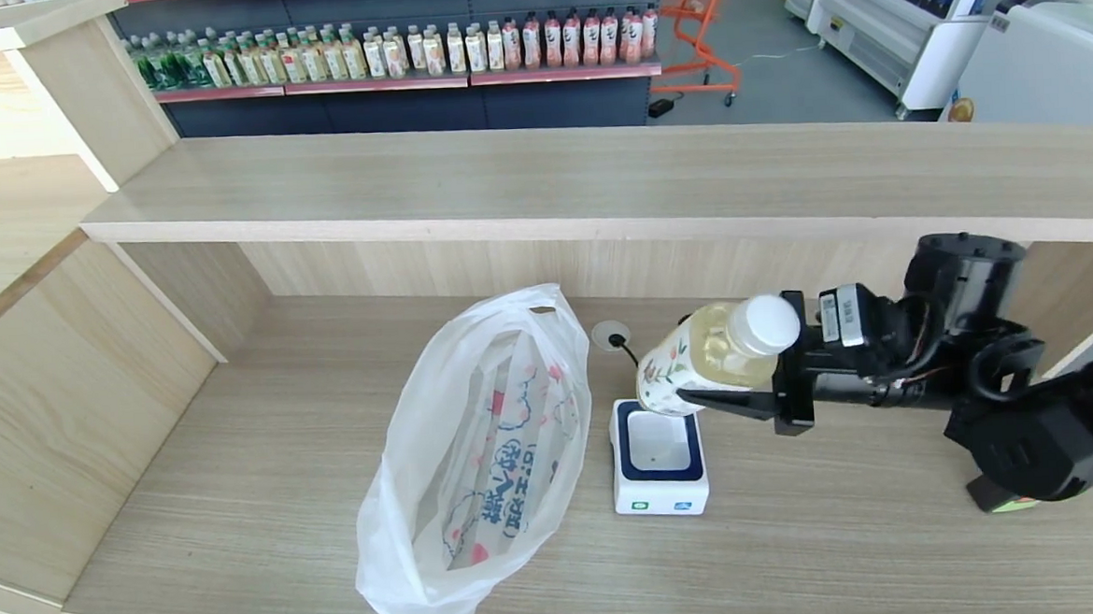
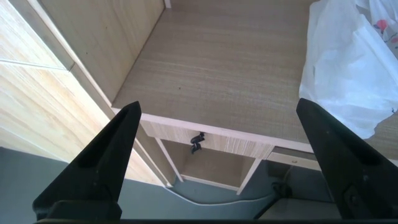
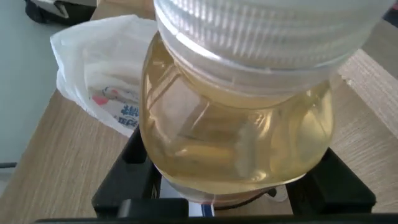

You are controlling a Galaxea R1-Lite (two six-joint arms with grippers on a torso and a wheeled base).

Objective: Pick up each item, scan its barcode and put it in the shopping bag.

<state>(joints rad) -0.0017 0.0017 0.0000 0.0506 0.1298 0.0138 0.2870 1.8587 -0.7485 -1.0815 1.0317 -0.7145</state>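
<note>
Now | right gripper (image 1: 700, 374) clamps bottle (image 1: 712, 345) tilted above scanner (image 1: 660, 474) | left gripper (image 2: 219, 111) spread wide

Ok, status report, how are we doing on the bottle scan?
Right gripper shut on drink bottle, tilted over the barcode scanner. Left gripper open, above the counter near edge. Shopping bag lies beside the scanner, nothing between.

The shopping bag (image 1: 480, 460) lies on the counter (image 1: 239, 510) just left of the scanner (image 1: 661, 493), the bottle (image 1: 690, 360) above it.
</note>
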